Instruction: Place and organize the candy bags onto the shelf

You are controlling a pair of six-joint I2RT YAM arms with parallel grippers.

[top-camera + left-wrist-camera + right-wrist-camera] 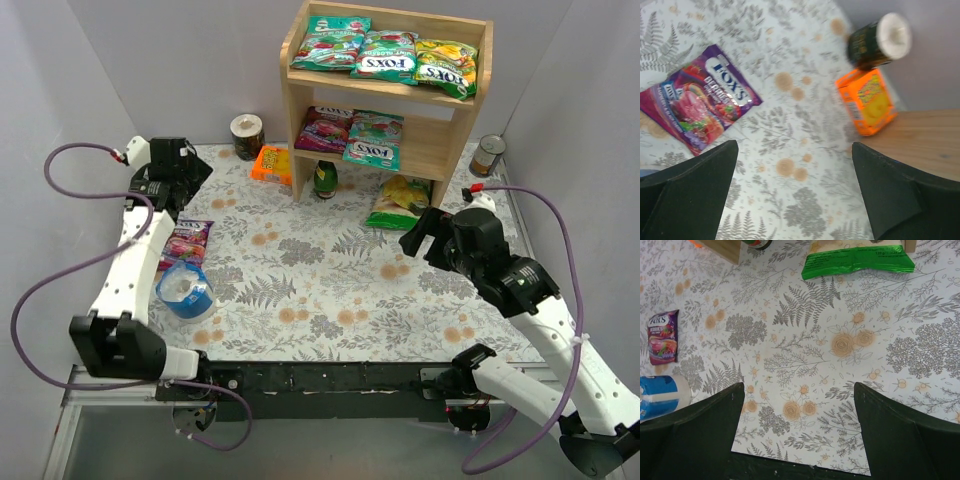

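Note:
The wooden shelf stands at the back. Its top tier holds two teal FOX'S bags and a yellow-green one. The lower tier holds a purple bag and a teal bag. One purple FOX'S bag lies on the table at the left; it also shows in the left wrist view and the right wrist view. My left gripper is open and empty, hovering behind that bag. My right gripper is open and empty over the table's right side.
A green-and-yellow snack bag and a dark bottle sit at the shelf's foot. An orange packet and a dark can lie left of the shelf. A tin stands right. A blue-and-white container lies near the purple bag.

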